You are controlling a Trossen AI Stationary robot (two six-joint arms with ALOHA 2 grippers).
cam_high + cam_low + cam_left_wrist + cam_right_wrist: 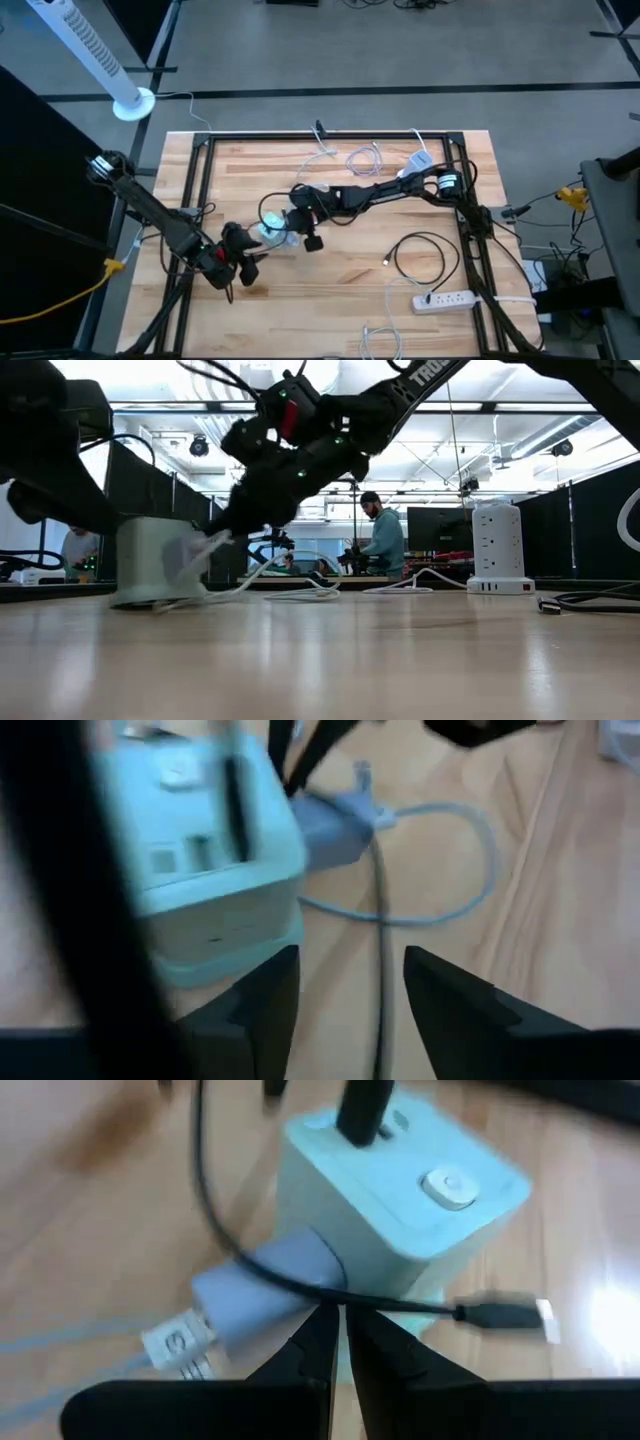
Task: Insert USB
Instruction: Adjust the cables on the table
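While the right gripper (338,1342) is pinched nearly shut on a thin black cable (400,1308), the USB plug (505,1315) at the cable's end hangs just beside the pale charging cube (400,1190), not yet in any port. Held a little behind the plug, the cable leaves the connector free to be steered at the cube's face.

Left gripper (345,990): fingers parted, the black cable running between them, just beside the cube (200,870) at table centre. Likely placed to brace the cube against the push of insertion.

A white cord (440,870) already leaves a grey adapter (265,1285) at the cube's side and loops over the wooden table (330,290).

Judgement: plug still needs aligning with a slot.
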